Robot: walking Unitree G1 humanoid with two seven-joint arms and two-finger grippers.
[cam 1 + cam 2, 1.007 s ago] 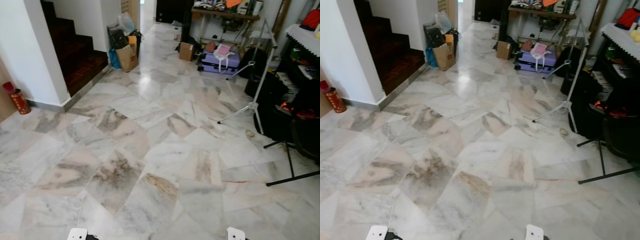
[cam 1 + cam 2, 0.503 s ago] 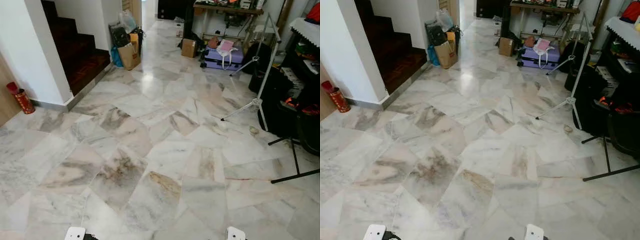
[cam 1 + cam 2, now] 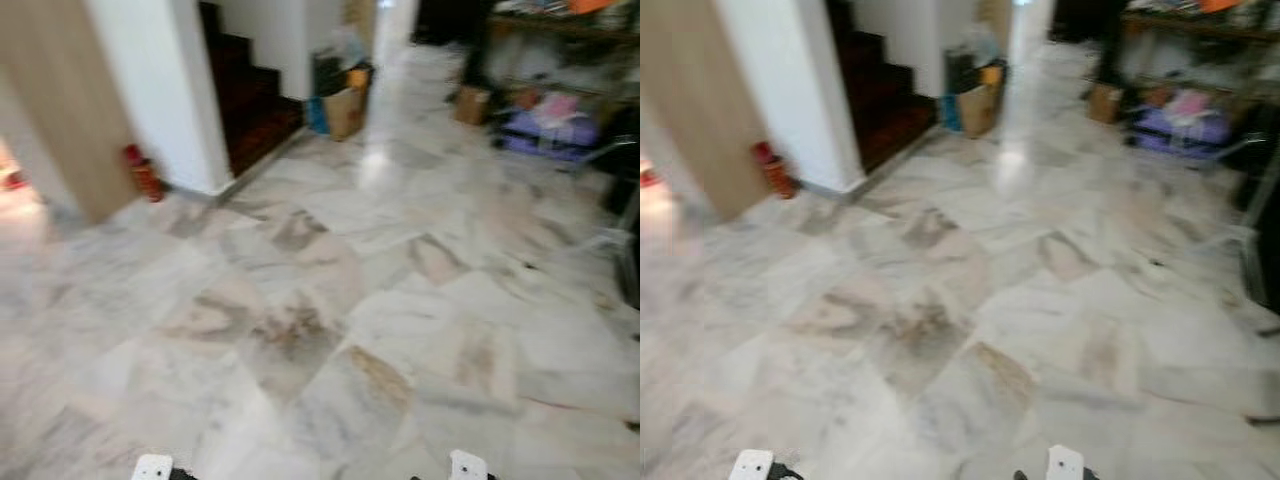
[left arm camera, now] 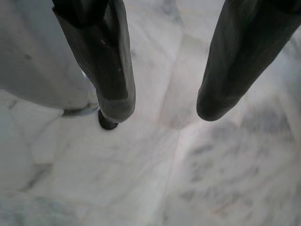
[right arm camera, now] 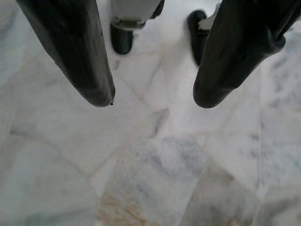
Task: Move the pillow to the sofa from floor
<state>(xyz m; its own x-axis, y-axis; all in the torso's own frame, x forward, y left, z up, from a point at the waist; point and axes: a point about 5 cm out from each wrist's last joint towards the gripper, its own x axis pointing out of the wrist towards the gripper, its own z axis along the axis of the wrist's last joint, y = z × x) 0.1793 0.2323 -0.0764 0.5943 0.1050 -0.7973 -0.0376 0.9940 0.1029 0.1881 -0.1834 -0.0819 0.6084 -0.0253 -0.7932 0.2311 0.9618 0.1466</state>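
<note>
Over blurred marble floor (image 3: 330,300), left gripper (image 4: 162,101) fingers wide, right gripper (image 5: 153,96) fingers wide, no legible writing

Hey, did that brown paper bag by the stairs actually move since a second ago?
No. The paper bag still sits beside the staircase foot; both shifted right together, so the camera turned left.

White-grey marble floor (image 3: 330,330) with brown veining. White wall (image 3: 150,80), tan wood panel (image 3: 60,110), dark red stairs (image 3: 250,100), red can (image 3: 143,172), purple case (image 3: 550,135), black fingers (image 4: 103,66).
</note>
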